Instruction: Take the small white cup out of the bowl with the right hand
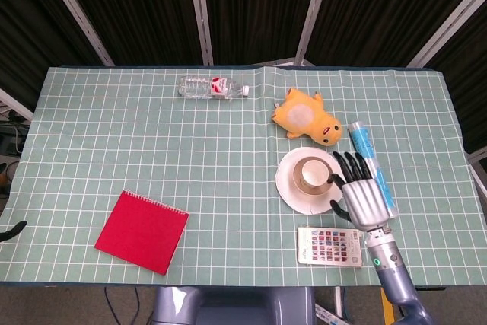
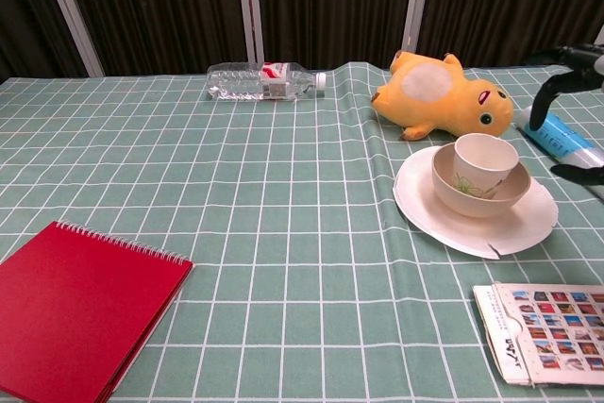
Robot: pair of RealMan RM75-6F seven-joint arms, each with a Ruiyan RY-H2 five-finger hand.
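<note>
The small white cup [image 1: 310, 175] [image 2: 484, 162] stands upright in a tan bowl [image 1: 297, 176] [image 2: 472, 203], which sits on a white plate [image 1: 293, 192] [image 2: 444, 228] right of the table's middle. My right hand [image 1: 359, 195] hovers open at the plate's right edge, fingers spread and pointing away from me, a little apart from the bowl. In the chest view only its dark fingers [image 2: 545, 101] show at the right border. Of my left hand only a dark tip [image 1: 11, 230] shows at the left border.
A yellow plush animal [image 1: 308, 116] lies just behind the plate. A blue tube [image 1: 364, 144] lies to the plate's right, partly under my hand. A picture card [image 1: 329, 246] lies in front, a water bottle [image 1: 213, 87] at the back, a red notebook [image 1: 142, 231] front left.
</note>
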